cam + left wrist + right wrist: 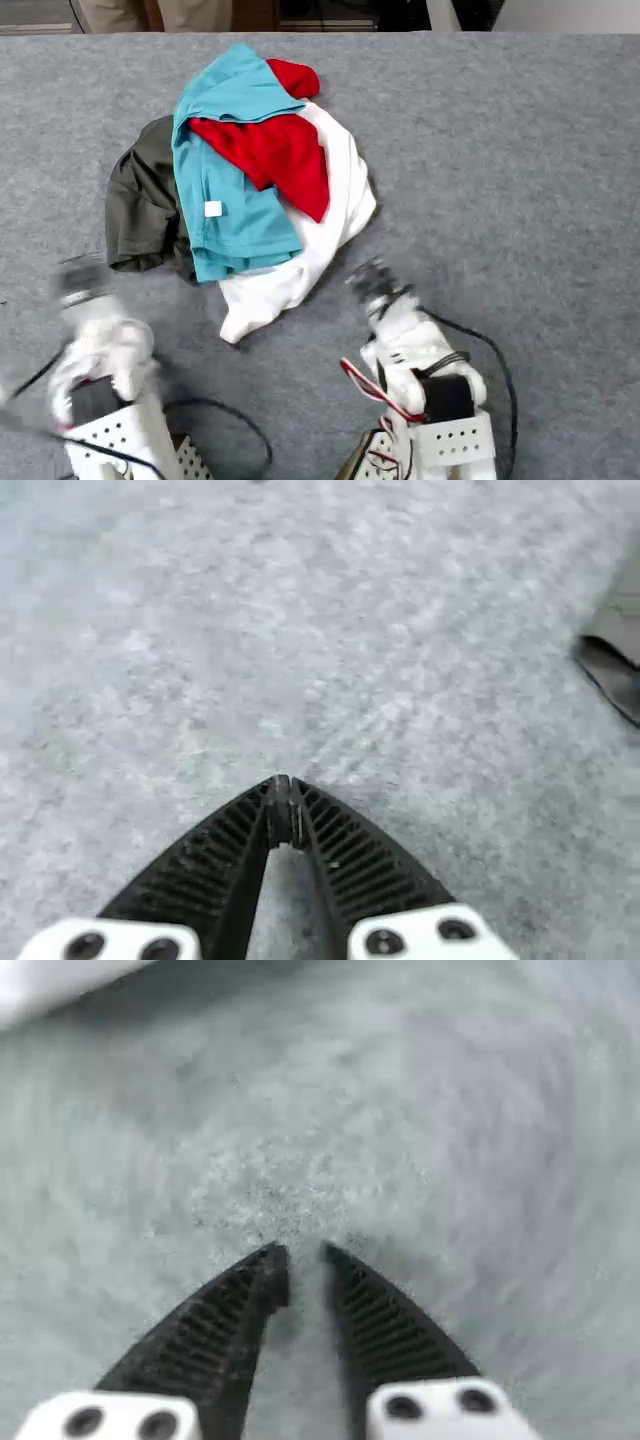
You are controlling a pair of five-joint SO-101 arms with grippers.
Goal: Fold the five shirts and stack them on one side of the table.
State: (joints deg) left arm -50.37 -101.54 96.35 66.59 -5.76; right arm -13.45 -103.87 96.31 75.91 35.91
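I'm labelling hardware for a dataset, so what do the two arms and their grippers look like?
Both are white plastic with black motors and perforated white plates. The left gripper and right gripper have black, ribbed, tapering fingers on white mounts with screw holes. Black cables trail behind; the right arm also carries red-and-white wires.

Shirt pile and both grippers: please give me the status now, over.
Left gripper shut, empty. Right gripper slightly open, empty, near crumpled white shirt. Teal shirt, red shirt, dark olive shirt heaped with it, none folded. Black cables by arm bases.
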